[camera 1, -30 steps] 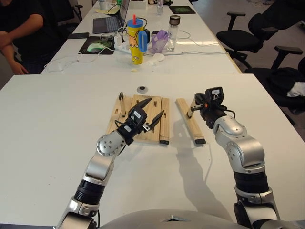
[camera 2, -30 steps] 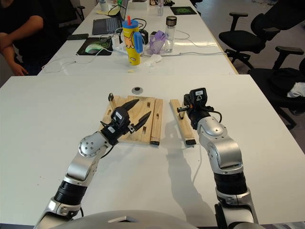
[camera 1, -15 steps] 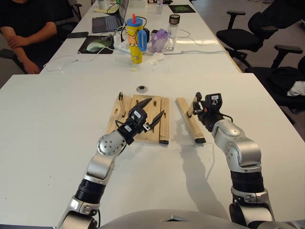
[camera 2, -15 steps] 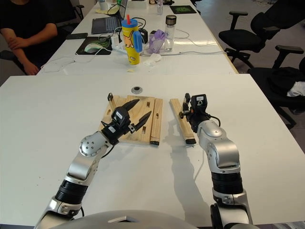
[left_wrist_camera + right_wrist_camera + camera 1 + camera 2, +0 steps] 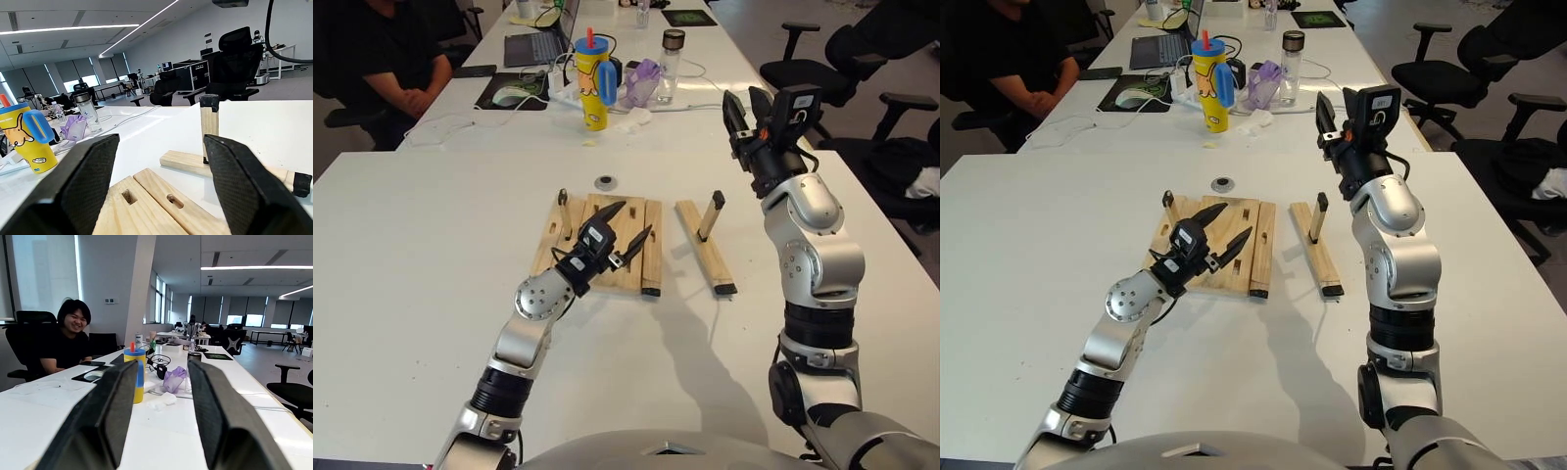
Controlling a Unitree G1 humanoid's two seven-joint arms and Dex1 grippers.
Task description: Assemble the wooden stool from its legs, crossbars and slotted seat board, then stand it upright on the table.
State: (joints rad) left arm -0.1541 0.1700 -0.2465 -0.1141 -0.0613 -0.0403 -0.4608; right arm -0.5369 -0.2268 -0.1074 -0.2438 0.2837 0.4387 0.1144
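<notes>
The seat board lies flat near the middle of the white counter. It is made of pale wood strips side by side, with little slots cut in it and dark caps on some ends. A thin peg with a dark top stands up at its left edge. The left end effector is held level well above the board with its two black fingers spread apart and nothing in them. It looks ready to press on the board or hold it steady. Just beside the board, on the right, a long stick lies flat. A short leg with a black top stands straight up on it — probably it sits in a hole there, since nothing holds it. The right end effector is up high in the air, well apart from the wood, with its fingers spread and empty. It seems lifted out of the way. The stool is not yet built — most parts lie loose.
</notes>
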